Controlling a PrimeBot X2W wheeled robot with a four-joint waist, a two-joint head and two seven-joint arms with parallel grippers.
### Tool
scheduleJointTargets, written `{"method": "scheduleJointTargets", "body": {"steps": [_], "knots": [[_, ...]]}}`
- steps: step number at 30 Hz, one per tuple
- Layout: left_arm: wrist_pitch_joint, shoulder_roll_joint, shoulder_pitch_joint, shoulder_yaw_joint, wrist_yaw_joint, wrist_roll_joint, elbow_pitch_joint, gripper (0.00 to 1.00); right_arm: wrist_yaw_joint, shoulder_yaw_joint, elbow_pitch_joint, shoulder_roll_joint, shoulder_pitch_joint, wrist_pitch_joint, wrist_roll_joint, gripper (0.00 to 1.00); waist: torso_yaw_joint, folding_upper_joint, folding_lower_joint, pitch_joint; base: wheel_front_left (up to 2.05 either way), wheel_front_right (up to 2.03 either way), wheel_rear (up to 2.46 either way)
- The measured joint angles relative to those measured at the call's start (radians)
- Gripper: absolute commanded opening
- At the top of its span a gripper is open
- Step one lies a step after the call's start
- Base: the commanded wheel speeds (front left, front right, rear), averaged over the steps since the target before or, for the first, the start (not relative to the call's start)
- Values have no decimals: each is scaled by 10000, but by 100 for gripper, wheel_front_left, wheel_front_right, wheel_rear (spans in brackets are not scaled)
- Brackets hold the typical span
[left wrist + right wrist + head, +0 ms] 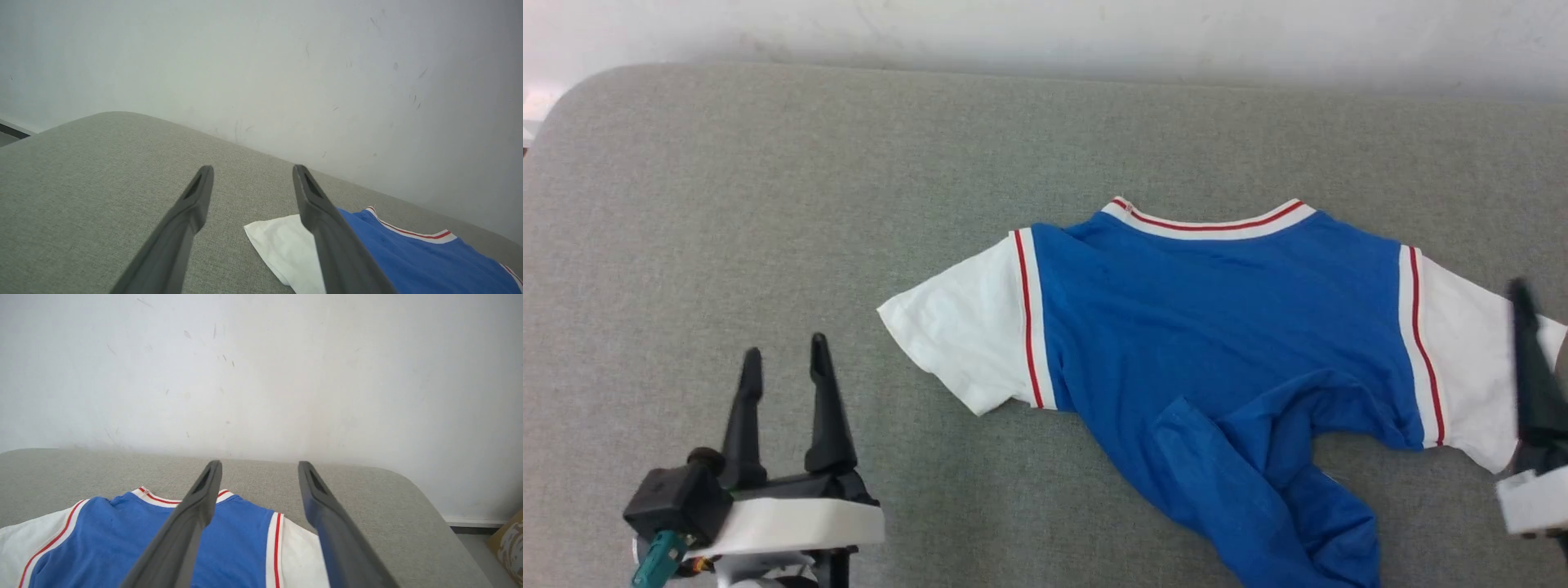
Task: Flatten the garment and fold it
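Surface (768, 163): one, grey fabric-covered, rounded far corners, far edge against a white wall (1094, 33).
Garment (1217, 310): one, right of centre. Collar toward the far edge, two white sleeves spread out, blue lower body bunched and twisted toward the near edge.
Open room: left half bare, with a bare band between collar and far edge.
Grippers: two.
Left gripper (784, 347): near-left, over bare fabric, apart from the garment. Jaws spread, holding nothing.
Right gripper (259, 465): by the right sleeve's end. Jaws spread, nothing between them.
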Motion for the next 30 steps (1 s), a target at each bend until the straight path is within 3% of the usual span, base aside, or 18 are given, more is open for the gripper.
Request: {"method": "scheduleJointTargets", "body": {"steps": [3, 9, 17, 25, 30], "knots": [[0, 119, 4, 13, 4, 545, -301, 100, 0, -301, 261, 153, 166, -1193, -568, 100, -71, 0, 0, 87, 0, 0, 0], [205, 585, -133, -167, -2, 1193, -410, 100, 2, -435, 1482, 194, 593, -2205, 355, 100, -311, 0, 0, 353, 0, 0, 0], [2731, 1689, -2084, -704, -614, 1661, 458, 100, 0, -165, 1779, 197, 299, -2428, 366, 100, -543, 0, 1, 966, 0, 0, 0], [5837, 2309, -3298, -1116, -1315, 1331, 1770, 100, 0, 88, 2002, 199, 88, -2330, 579, 100, -729, 0, 2, 1617, 0, 0, 0], [6734, 2510, -3684, -1122, -1315, 1231, 1847, 100, 2, 84, 1985, 201, 59, -2243, 587, 100, -822, 0, 0, 1955, 0, 0, 0]]}}
